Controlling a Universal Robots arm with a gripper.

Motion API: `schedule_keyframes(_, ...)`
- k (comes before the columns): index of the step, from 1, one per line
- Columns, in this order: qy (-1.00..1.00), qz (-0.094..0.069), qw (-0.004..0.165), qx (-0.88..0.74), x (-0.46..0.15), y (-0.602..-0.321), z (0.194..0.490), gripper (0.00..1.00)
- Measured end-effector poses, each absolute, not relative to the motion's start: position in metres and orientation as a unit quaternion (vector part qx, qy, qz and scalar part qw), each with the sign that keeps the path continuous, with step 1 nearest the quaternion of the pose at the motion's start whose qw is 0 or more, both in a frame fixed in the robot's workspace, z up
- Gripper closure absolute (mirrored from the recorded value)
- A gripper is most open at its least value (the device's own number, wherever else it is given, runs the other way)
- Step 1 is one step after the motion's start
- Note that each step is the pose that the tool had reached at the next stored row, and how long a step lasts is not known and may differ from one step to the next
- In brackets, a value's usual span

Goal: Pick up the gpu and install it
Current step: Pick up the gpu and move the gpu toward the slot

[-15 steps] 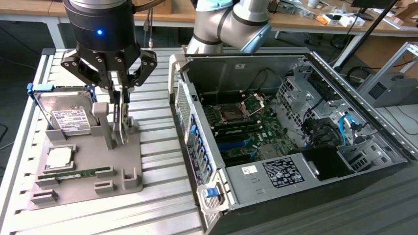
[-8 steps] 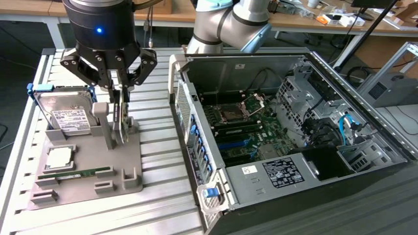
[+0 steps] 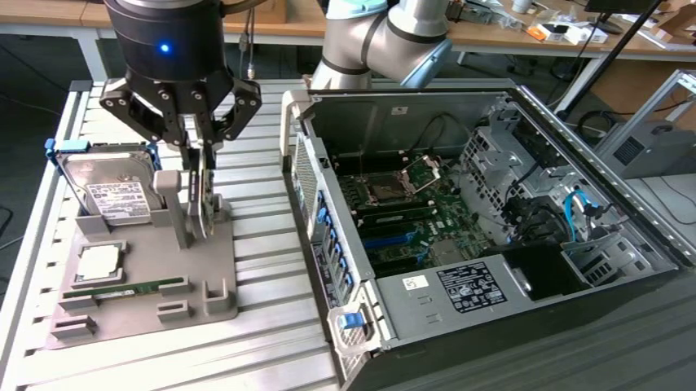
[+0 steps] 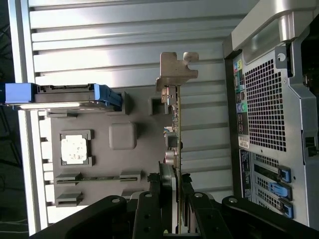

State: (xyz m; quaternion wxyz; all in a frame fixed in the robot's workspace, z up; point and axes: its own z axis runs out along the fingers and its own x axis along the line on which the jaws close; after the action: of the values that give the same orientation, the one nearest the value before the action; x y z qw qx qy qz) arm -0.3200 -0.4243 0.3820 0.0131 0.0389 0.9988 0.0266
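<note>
Saw black end effector [image 3: 199,159] with blue light. Noted greenish-edged gpu [image 4: 176,130] with silver bracket. Found silver hard drive [image 3: 109,183] with white label, blue frame. Logged grey fixture [image 3: 209,269] on pale ribbed surface [image 3: 274,273].

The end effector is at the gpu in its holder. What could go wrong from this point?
1. The gpu stands on edge in a slot of the holder. If the end effector does not pull straight, the gpu may tilt or jam.
2. The drive stands close beside the gpu, so the end effector's links could hit it.
3. The case is crowded inside, and the gpu might strike parts there.
</note>
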Motion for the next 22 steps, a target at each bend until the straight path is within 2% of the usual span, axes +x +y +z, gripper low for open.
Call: schedule_keyframes(22, 0.999, 0.027, 0.013, 0.039, -0.32, -0.4243, 0.3874, 0.73)
